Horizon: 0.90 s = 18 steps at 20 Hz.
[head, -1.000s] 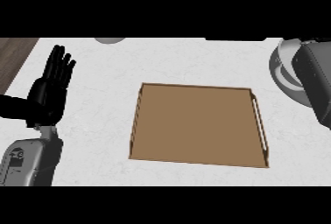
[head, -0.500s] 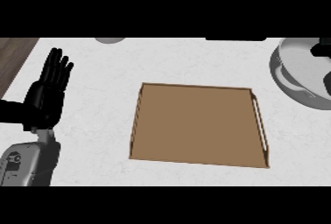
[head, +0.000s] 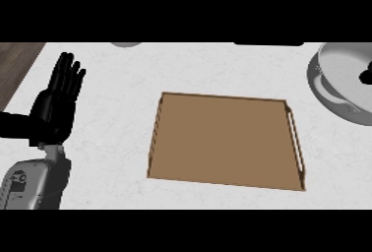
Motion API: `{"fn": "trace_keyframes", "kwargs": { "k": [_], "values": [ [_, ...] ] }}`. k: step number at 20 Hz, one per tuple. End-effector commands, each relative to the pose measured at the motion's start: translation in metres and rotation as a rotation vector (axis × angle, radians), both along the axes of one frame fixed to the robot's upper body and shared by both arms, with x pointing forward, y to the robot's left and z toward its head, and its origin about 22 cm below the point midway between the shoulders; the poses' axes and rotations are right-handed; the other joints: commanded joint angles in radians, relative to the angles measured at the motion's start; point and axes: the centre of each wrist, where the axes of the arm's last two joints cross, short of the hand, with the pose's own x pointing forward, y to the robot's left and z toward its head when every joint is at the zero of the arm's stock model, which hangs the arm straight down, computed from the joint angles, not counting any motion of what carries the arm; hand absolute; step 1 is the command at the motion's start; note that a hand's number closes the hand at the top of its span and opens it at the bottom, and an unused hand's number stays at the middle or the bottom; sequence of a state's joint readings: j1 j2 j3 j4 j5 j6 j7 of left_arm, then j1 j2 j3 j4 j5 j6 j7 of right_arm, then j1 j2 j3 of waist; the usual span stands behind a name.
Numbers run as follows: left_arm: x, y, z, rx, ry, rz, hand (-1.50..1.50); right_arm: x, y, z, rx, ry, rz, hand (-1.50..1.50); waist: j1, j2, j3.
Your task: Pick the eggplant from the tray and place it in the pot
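A white, faintly marbled surface point(head: 218, 69) spreads under even light; a dark wood-grain strip point(head: 17, 64) shows just outside the left hand point(head: 54, 110), past the surface's edge.

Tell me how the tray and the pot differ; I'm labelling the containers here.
The tray is brown, flat and four-sided; the pot is grey, round and deep-walled. The tray shows whole; the pot is cut off by the view's right edge. The tray lies bare; the pot holds a small dark shape, too cut off to name. Both rest on the white counter.
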<state>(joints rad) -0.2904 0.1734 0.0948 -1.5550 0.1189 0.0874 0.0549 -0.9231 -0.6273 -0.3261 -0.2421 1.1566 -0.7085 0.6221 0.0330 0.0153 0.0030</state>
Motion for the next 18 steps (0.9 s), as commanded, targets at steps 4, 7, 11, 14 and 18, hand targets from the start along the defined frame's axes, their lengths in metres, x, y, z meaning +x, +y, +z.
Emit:
{"fn": "trace_keyframes", "kwargs": {
  "k": [4, 7, 11, 14, 18],
  "values": [
    [-0.002, -0.004, -0.013, -0.009, 0.009, -0.025, 0.00, -0.007, -0.008, -0.011, 0.275, -0.061, 0.060, -1.50, 0.007, 0.005, 0.002],
    [0.008, 0.005, -0.001, -0.004, -0.014, 0.003, 0.00, -0.010, -0.006, -0.020, 0.270, -0.055, 0.175, -1.50, 0.006, 0.006, 0.001],
    [0.004, -0.004, -0.003, -0.012, -0.007, -0.015, 0.00, -0.018, -0.013, -0.025, 0.189, -0.194, 0.212, -1.50, 0.009, 0.005, 0.002],
    [-0.001, 0.004, -0.003, 0.015, 0.020, -0.014, 0.00, -0.002, -0.003, 0.000, 0.216, -0.339, 0.240, -1.50, 0.011, 0.000, 0.001],
    [0.000, -0.005, 0.001, 0.012, 0.002, -0.003, 0.00, -0.008, -0.011, -0.001, 0.261, -0.506, 0.150, -1.50, -0.002, -0.005, 0.001]
  ]
}}
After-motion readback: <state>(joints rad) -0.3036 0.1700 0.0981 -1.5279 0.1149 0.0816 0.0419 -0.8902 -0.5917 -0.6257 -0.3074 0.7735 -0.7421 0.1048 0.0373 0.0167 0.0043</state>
